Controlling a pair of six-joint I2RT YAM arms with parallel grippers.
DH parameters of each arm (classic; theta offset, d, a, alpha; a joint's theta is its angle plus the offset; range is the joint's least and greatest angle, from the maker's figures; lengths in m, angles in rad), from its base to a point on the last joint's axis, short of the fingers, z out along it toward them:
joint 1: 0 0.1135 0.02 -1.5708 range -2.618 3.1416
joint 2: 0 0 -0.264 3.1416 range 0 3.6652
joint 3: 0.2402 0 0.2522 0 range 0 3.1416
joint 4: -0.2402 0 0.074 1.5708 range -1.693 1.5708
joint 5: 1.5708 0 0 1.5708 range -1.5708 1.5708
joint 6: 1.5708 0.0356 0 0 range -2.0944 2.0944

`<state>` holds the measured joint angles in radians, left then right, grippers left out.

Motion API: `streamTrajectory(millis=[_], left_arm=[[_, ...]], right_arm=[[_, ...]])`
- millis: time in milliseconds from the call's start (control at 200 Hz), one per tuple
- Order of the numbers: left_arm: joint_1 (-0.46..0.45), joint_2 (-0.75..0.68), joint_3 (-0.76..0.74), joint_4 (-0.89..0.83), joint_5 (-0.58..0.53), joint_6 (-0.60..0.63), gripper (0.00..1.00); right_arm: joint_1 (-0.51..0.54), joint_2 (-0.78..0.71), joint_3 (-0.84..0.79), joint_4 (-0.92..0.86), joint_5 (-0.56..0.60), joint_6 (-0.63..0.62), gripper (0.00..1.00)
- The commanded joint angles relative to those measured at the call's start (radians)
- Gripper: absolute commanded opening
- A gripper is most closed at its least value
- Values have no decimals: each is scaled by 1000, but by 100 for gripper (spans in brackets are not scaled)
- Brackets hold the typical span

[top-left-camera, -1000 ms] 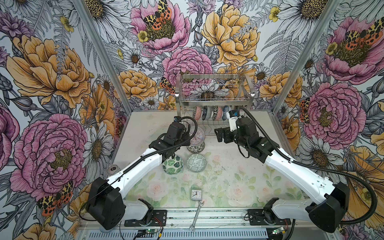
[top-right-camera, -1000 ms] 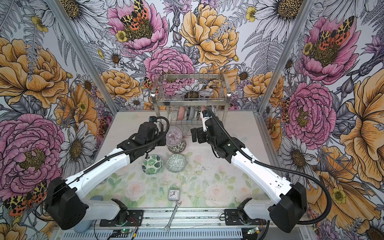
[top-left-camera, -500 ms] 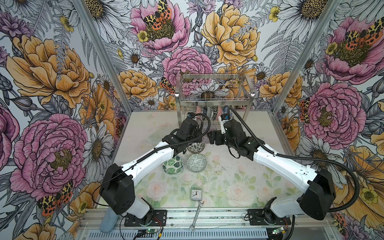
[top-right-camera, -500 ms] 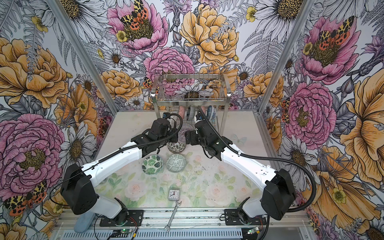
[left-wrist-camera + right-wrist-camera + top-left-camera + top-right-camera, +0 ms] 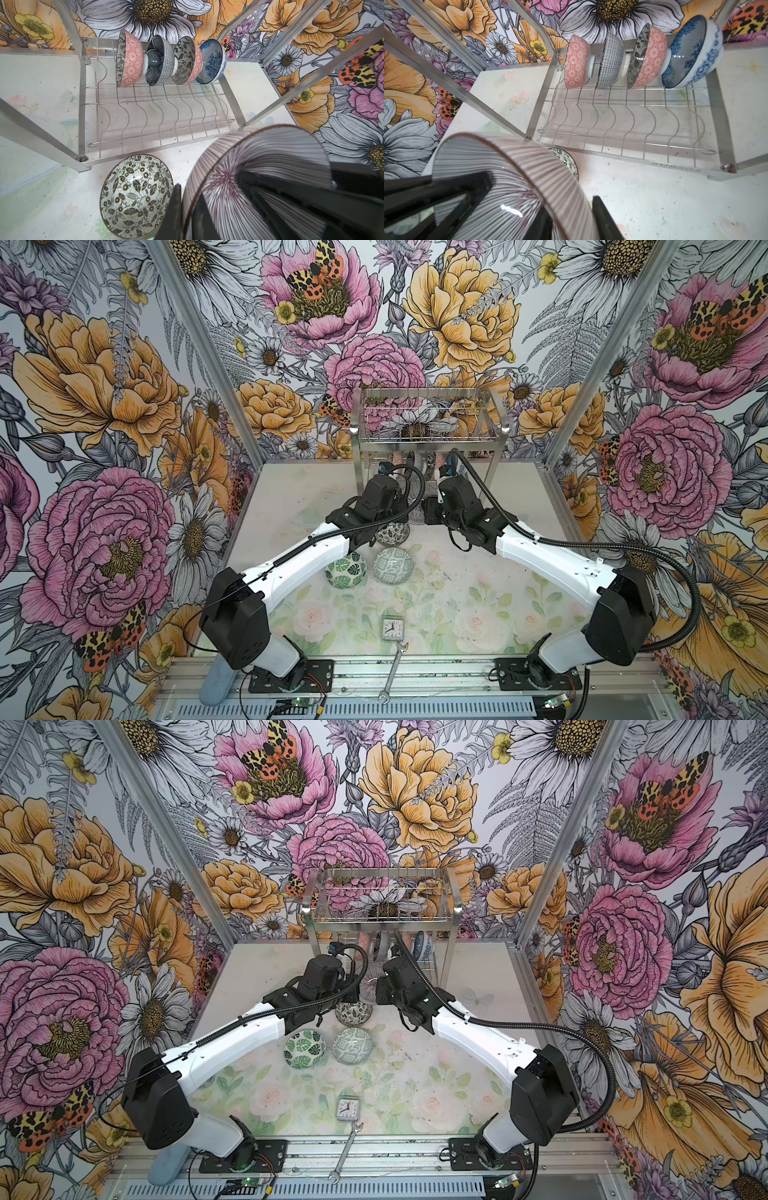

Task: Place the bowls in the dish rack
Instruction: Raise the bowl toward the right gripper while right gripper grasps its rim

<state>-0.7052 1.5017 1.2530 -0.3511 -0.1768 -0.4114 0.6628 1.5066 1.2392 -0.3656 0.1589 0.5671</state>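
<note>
A purple-and-white striped bowl point(image 5: 415, 512) point(image 5: 259, 166) hangs on edge just in front of the dish rack point(image 5: 428, 439), held between both arms. My left gripper point(image 5: 188, 193) is shut on one side of its rim. My right gripper point(image 5: 571, 207) is clamped on the opposite side, one finger inside and one outside. Several bowls point(image 5: 160, 60) point(image 5: 645, 60) stand on edge along the back of the rack's lower tier point(image 5: 155, 112). On the table lie a black-and-white floral bowl point(image 5: 390, 533) point(image 5: 137, 197), a green leaf bowl point(image 5: 345, 570) and a grey-green geometric bowl point(image 5: 392, 565).
The rack's front legs point(image 5: 41, 135) point(image 5: 477, 104) stand close on either side of the held bowl. The front wavy slots of the lower tier point(image 5: 633, 124) hold nothing. A small clock point(image 5: 392, 627) and a wrench point(image 5: 392, 672) lie near the front edge.
Both arms have swung in to the middle in front of the rack. The left one brought the striped bowl along, and the right gripper went from wide open to closed on its rim.
</note>
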Motion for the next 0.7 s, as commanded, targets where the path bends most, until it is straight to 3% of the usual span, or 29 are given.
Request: streamTrajectory(millis=[0,135,696], left_arm=[[-8,-10,26,73,-14,4,0],[-11,-11,23,83,-9,3,0],[-11,-5,21,78,-19,14,0]], right_arm=[[10,-11,16,16,4,2,20],[9,-12,20,16,0,-2,0],[7,-25,13,16,25,-43,0]])
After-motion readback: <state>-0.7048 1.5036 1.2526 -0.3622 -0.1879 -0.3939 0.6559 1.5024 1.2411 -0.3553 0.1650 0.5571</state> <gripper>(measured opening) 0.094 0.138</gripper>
